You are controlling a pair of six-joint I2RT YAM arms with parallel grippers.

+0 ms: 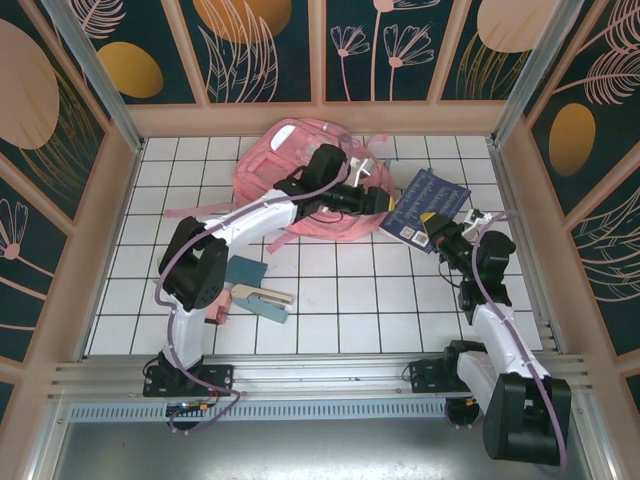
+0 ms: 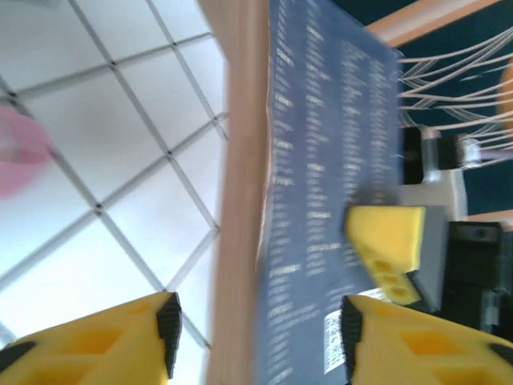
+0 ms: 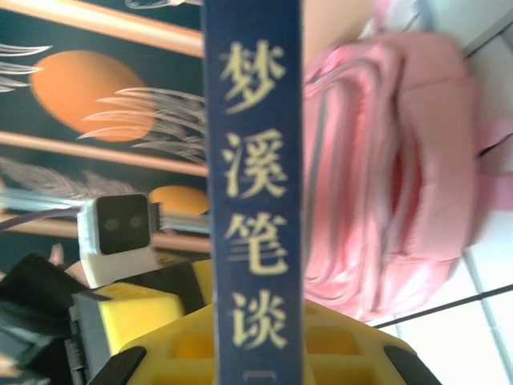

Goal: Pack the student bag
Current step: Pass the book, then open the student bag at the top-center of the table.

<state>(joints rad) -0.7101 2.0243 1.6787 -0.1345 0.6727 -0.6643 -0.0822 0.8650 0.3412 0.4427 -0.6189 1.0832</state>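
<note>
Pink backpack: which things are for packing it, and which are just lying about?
For the job:
- big soft pink fabric backpack
- dark blue book with yellow lettering, gripped by the right claw; left claw open at its edge

Lying about, for now:
- small flat teal notebook
- teal and cream stapler-shaped thing

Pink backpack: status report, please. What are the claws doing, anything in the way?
Left gripper open, straddling blue book. Right gripper shut on book. Backpack on table, book not yet in. Left arm stretched across backpack.
</note>
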